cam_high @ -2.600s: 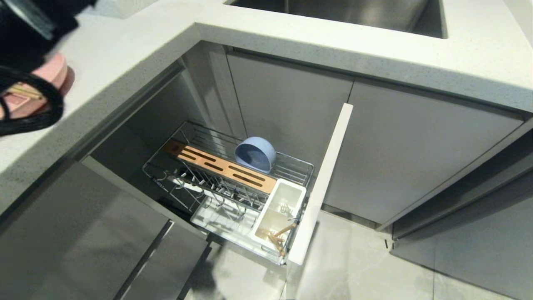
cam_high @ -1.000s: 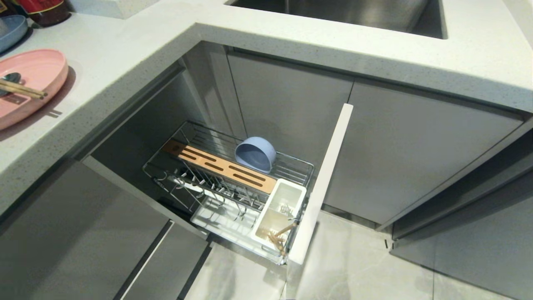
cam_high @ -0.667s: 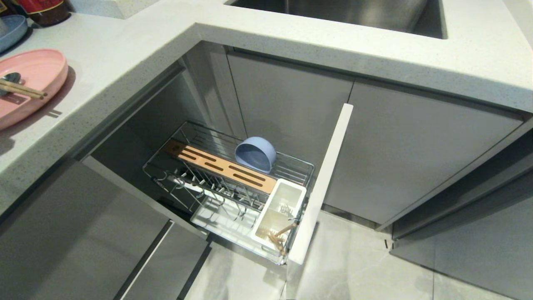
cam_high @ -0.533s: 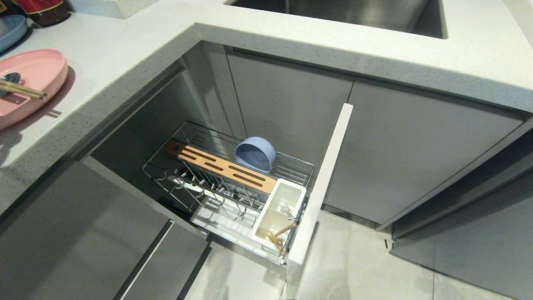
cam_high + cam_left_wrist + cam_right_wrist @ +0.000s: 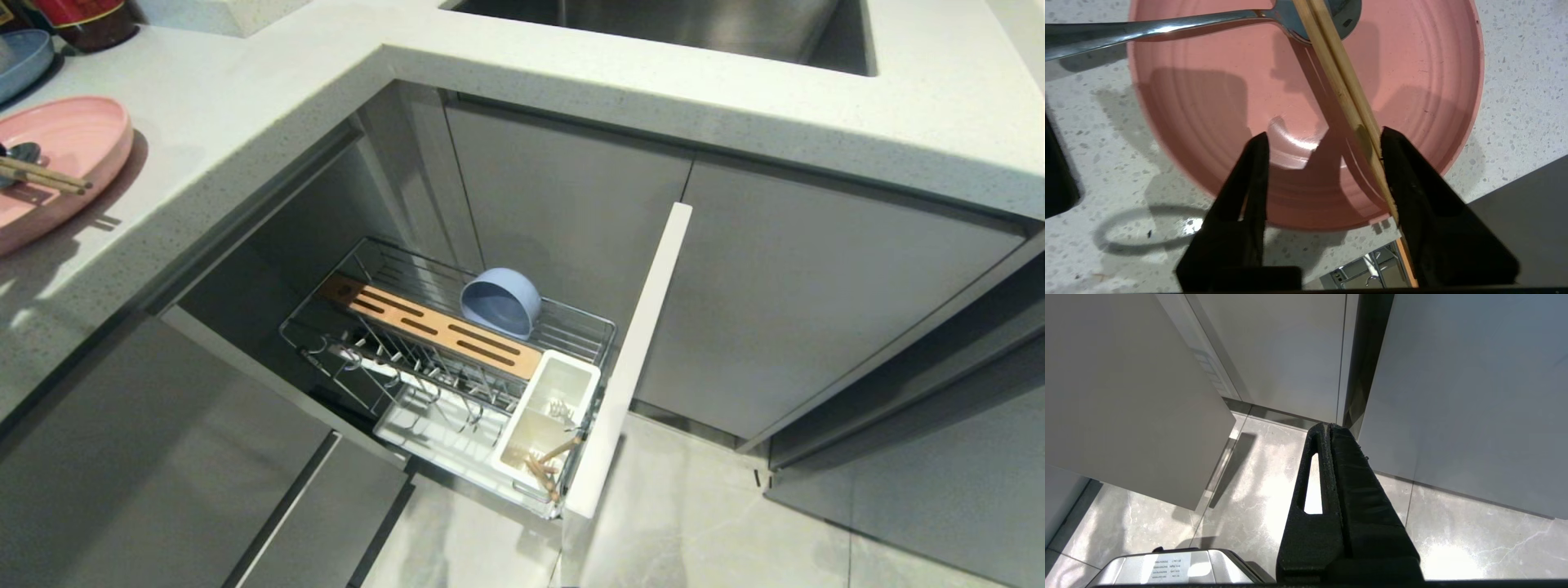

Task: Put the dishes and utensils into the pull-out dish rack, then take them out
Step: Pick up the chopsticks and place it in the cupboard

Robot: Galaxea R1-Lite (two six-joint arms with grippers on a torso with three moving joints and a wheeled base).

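my left gripper [image 5: 1325, 141] hangs open over the pink plate [image 5: 1216, 102]; the chopsticks [image 5: 1345, 85] run beside one finger, across the spoon [image 5: 1167, 26]. the plate sits near the counter edge [image 5: 1457, 192]. head view, centre: bowl [image 5: 500, 300] in the rack [image 5: 588, 327]. my right gripper [image 5: 1327, 430], closed, hangs above the floor.

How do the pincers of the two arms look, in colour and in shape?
Both are matte black. The left pincer has two broad wedge-shaped fingers that narrow toward blunt tips. The right pincer has the same tapering build, with a rough, grainy surface; one finger has a long narrow slot cut through it. No cables, markings or labels show on either one.
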